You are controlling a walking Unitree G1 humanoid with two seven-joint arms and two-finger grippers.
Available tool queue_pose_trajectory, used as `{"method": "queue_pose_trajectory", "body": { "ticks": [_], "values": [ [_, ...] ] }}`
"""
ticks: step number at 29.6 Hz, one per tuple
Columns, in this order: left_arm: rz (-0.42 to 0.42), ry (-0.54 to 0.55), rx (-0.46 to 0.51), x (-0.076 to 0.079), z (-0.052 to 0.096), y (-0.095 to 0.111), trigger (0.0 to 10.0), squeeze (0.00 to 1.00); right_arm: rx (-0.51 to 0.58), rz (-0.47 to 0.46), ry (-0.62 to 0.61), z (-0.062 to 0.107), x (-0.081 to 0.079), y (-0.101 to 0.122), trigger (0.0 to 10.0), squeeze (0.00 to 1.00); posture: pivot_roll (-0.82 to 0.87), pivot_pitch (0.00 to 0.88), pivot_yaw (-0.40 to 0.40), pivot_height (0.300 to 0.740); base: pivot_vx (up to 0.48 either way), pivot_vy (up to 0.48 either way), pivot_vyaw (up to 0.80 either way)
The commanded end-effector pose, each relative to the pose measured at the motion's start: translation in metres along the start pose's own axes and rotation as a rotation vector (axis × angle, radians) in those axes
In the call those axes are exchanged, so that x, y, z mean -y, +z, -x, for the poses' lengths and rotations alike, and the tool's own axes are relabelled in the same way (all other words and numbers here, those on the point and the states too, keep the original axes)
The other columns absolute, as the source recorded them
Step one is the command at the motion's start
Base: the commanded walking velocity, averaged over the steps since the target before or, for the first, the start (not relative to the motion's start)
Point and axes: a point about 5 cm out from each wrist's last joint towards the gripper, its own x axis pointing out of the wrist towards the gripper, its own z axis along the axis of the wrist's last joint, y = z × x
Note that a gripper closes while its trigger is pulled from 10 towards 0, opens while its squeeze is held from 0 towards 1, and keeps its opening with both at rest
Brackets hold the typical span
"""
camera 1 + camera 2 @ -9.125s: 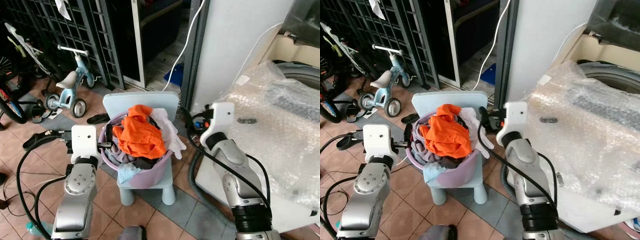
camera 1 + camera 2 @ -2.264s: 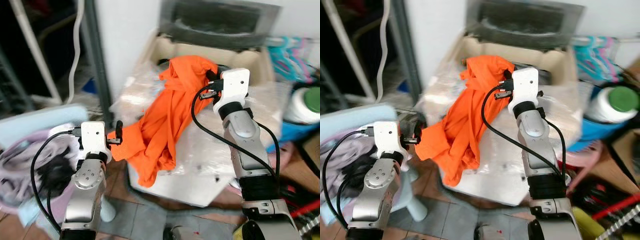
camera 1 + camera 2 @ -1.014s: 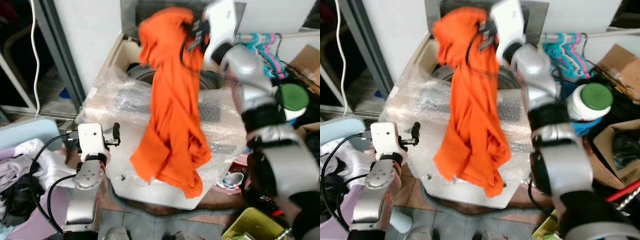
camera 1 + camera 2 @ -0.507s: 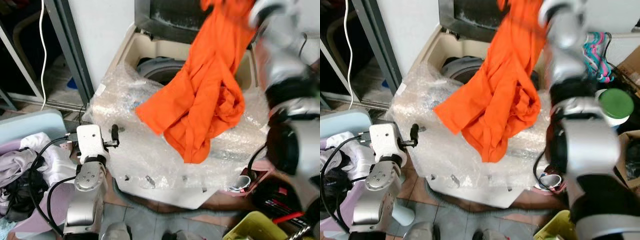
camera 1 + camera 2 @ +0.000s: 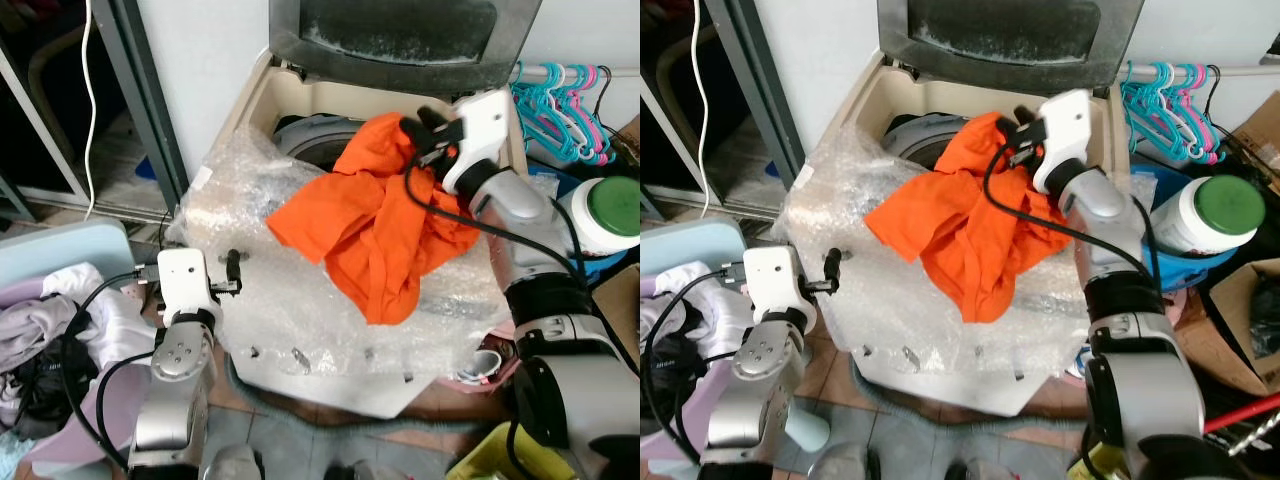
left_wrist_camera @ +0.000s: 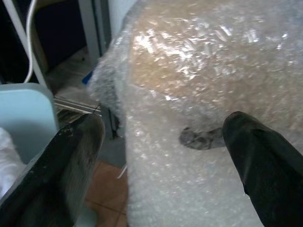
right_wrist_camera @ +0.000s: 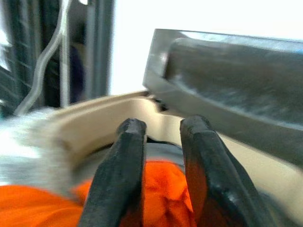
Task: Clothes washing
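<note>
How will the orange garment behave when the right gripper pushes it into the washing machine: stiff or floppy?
Probably floppy: the orange garment lies in folds over the bubble wrap. It looks light, gathered in the right gripper. Its trailing end may snag at the washing machine rim.

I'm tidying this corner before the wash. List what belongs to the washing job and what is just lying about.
Part of the job:
orange garment, held by the right gripper
washing machine, lid up
laundry basket of clothes
left gripper, idle

Lying about:
bubble wrap
hangers
green-capped bottle
</note>
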Motion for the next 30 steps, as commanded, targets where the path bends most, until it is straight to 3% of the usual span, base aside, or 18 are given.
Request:
{"method": "queue_pose_trajectory", "body": {
  "ticks": [1,2,4,8,10,16,17,18,19,20,21,30],
  "values": [
    [0.002,-0.006,0.01,0.0,0.001,0.003,10.0,0.0,-0.001,-0.066,0.048,0.009,0.0,0.002,10.0,1.0,0.0,0.0,-0.066,0.74,0.0,0.0,0.0],
    [0.002,-0.006,0.01,0.0,0.001,0.003,10.0,0.0,-0.005,-0.072,0.066,0.012,0.0,0.002,10.0,1.0,0.0,0.0,-0.066,0.74,0.0,0.0,0.0],
    [0.002,-0.005,0.009,-0.001,0.001,0.003,10.0,0.0,-0.057,-0.078,0.212,0.023,-0.006,0.004,10.0,1.0,0.0,0.0,-0.064,0.74,0.0,0.0,0.0],
    [0.0,-0.014,0.008,-0.001,0.0,0.004,10.0,0.0,-0.242,0.031,0.444,0.046,-0.015,-0.007,10.0,1.0,0.0,0.0,-0.061,0.74,0.0,0.0,0.0],
    [0.0,-0.019,0.01,0.0,-0.001,0.004,10.0,0.0,-0.34,0.103,0.498,0.055,-0.014,-0.017,10.0,1.0,0.0,0.0,-0.058,0.74,0.0,0.0,0.0],
    [-0.004,-0.024,0.016,0.001,-0.001,0.005,10.0,0.0,-0.497,0.286,0.55,0.062,-0.021,-0.04,10.0,1.0,0.01,0.0,-0.056,0.74,0.0,0.0,0.0],
    [-0.004,-0.024,0.017,0.001,-0.001,0.005,10.0,0.0,-0.51,0.34,0.558,0.061,-0.025,-0.046,1.3,1.0,0.01,0.0,-0.056,0.74,0.0,0.0,0.0],
    [0.001,-0.029,0.018,0.001,0.0,0.006,10.0,0.0,-0.508,0.361,0.571,0.06,-0.029,-0.05,0.0,0.84,0.01,0.0,-0.057,0.74,0.0,0.0,0.0],
    [0.001,-0.029,0.018,0.001,0.0,0.006,10.0,0.0,-0.508,0.361,0.571,0.06,-0.029,-0.05,0.0,0.84,0.01,0.0,-0.057,0.74,0.0,0.0,0.0],
    [0.001,-0.03,0.019,0.001,0.0,0.006,10.0,0.0,-0.507,0.361,0.576,0.06,-0.031,-0.051,0.0,0.52,0.02,0.0,-0.058,0.74,0.0,0.0,0.0],
    [0.001,-0.031,0.019,0.001,0.0,0.006,10.0,0.0,-0.506,0.383,0.57,0.057,-0.033,-0.052,0.0,0.0,0.02,0.0,-0.06,0.74,0.0,0.0,0.0],
    [-0.014,-0.032,0.021,0.0,0.0,0.006,10.0,0.0,-0.506,0.469,0.419,0.044,-0.017,-0.052,0.0,0.0,0.02,0.0,-0.06,0.74,0.0,0.0,0.0]
  ]
}}
